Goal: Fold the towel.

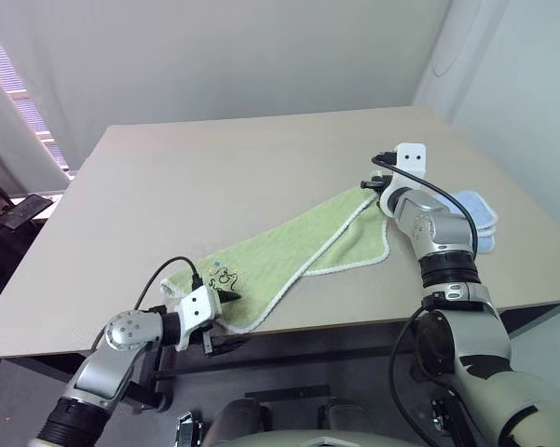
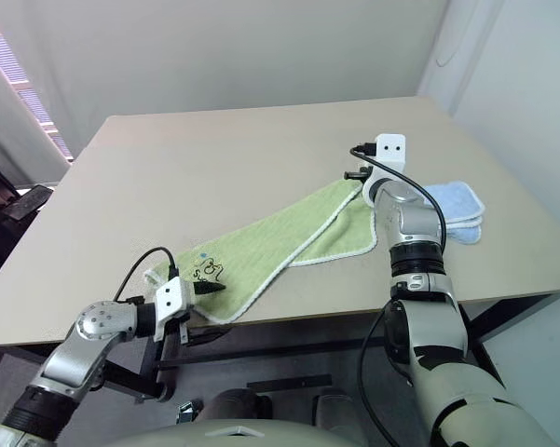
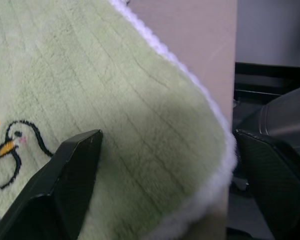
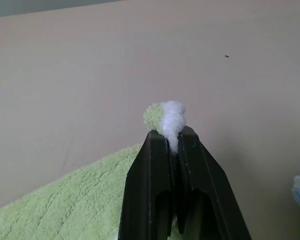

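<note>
**Near corner at risk of being missed or dragged off the edge**

The towel (image 1: 289, 247) is stretched diagonally across the tabletop (image 1: 214, 168), its duck-marked near corner overhanging the front edge. The far corner is pinched between the clenched jaws of the right gripper (image 4: 172, 137), a tuft of white edging poking past the tips. The left gripper (image 3: 164, 165) is set around the near corner with jaws released, one finger over the cloth, the other beyond the tabletop edge. If these jaws are closed too shallowly, only the edging would likely be caught and lost on lifting. A pull by either arm could slide the towel off, or toward the blue cloth (image 1: 475, 219) lying beside the right arm.
</note>
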`<action>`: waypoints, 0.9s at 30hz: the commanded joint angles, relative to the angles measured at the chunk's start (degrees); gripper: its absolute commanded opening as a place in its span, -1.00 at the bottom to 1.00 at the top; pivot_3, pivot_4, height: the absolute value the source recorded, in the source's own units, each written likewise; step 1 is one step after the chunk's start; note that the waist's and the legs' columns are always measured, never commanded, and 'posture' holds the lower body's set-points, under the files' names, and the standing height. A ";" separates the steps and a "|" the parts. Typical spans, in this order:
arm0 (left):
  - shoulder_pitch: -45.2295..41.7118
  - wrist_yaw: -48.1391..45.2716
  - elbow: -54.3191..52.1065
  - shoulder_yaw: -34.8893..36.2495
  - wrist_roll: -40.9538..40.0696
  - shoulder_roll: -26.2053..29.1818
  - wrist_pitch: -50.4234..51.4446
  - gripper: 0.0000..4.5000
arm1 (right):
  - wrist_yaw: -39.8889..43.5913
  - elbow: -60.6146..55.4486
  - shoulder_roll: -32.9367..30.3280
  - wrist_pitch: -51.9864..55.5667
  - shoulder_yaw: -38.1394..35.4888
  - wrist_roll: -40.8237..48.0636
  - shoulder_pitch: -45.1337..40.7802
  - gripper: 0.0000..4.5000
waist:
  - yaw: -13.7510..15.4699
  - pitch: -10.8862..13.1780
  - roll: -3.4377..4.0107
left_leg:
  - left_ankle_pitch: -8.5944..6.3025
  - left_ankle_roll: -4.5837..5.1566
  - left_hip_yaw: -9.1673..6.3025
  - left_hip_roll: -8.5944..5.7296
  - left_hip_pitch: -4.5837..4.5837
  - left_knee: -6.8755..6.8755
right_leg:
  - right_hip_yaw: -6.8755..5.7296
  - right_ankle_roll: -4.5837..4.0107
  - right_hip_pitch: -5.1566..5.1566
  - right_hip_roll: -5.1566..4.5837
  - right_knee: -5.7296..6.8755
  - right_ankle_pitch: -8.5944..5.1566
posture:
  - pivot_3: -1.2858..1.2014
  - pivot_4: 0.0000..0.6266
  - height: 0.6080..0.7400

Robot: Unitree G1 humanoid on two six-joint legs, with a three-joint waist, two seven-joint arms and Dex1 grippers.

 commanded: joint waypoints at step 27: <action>0.59 -4.89 -14.30 11.32 -22.08 8.52 25.50 -0.77 | 3.88 -1.54 -5.04 0.99 5.11 -5.17 4.89 -1.00 | -1.48 0.03 0.01 | 0.12 0.20 -0.05 0.21 0.04 0.02 | 0.05 -0.21 0.03 0.29 0.08 0.12 | 0.03 -1.00 0.93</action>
